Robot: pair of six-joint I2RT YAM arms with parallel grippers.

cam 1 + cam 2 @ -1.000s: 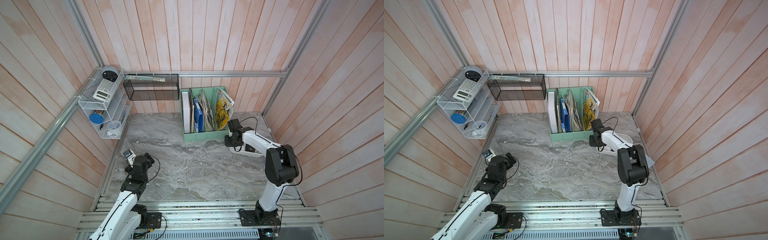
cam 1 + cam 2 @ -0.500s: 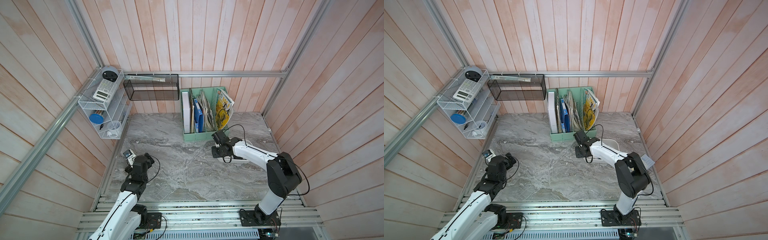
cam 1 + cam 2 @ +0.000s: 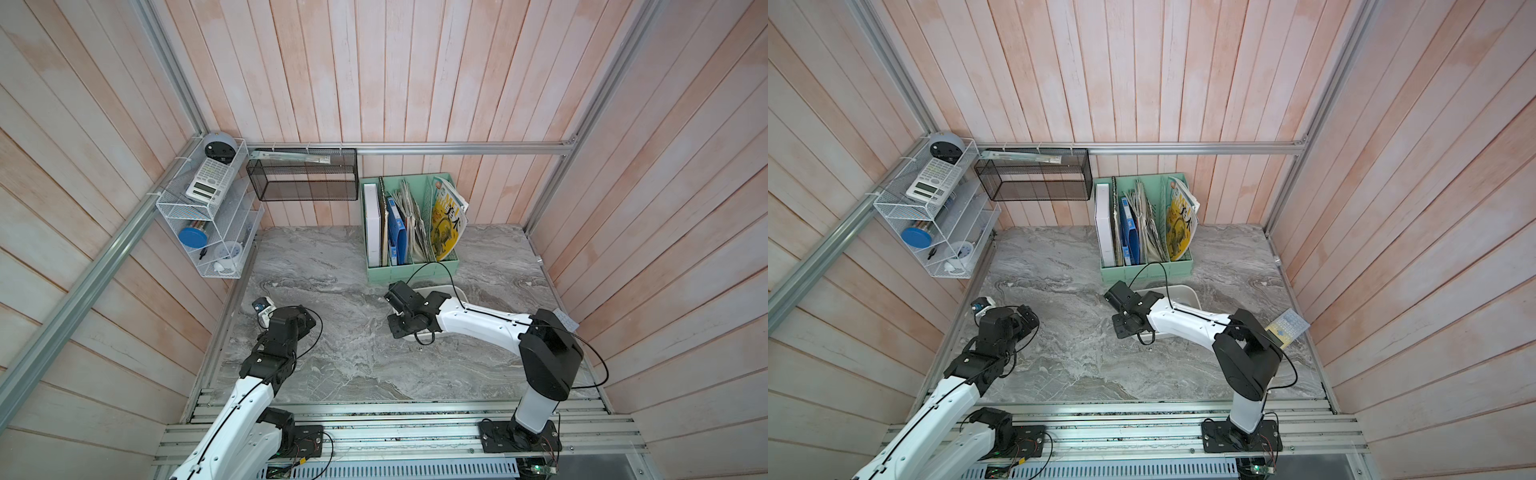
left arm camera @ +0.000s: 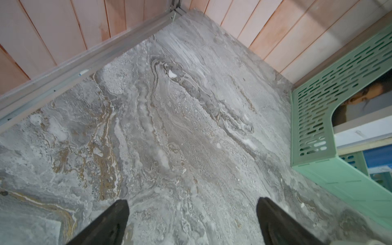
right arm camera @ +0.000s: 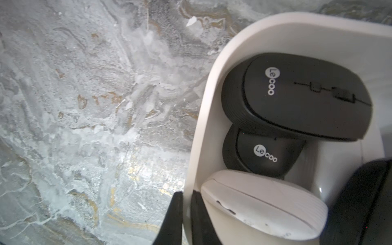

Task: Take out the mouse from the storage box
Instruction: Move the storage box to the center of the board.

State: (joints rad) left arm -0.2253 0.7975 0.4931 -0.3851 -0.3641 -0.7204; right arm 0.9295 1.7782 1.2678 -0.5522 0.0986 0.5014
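Note:
The storage box (image 5: pixel 203 118), a shallow white tub, lies on the marble table under my right arm in both top views (image 3: pixel 459 291) (image 3: pixel 1185 291). My right gripper (image 5: pixel 187 194) is shut on its rim, one finger outside the wall and one inside. In the box lie a black mouse (image 5: pixel 297 95), a second black mouse (image 5: pixel 261 154) partly under it, and a white mouse (image 5: pixel 261 210) beside the inner finger. In the top views the arm hides the mice. My left gripper (image 4: pixel 192 203) hangs open over bare marble at the table's left (image 3: pixel 307 322).
A mint-green file organizer (image 3: pixel 411 266) with books stands just behind the box. A black mesh basket (image 3: pixel 305 176) and a white wire shelf (image 3: pixel 208 216) hang on the walls. A small calculator (image 3: pixel 1287 328) lies near the right wall.
My right gripper has moved left, away from the right wall toward the table's middle, drawing the storage box with it. The left arm has moved only a little.

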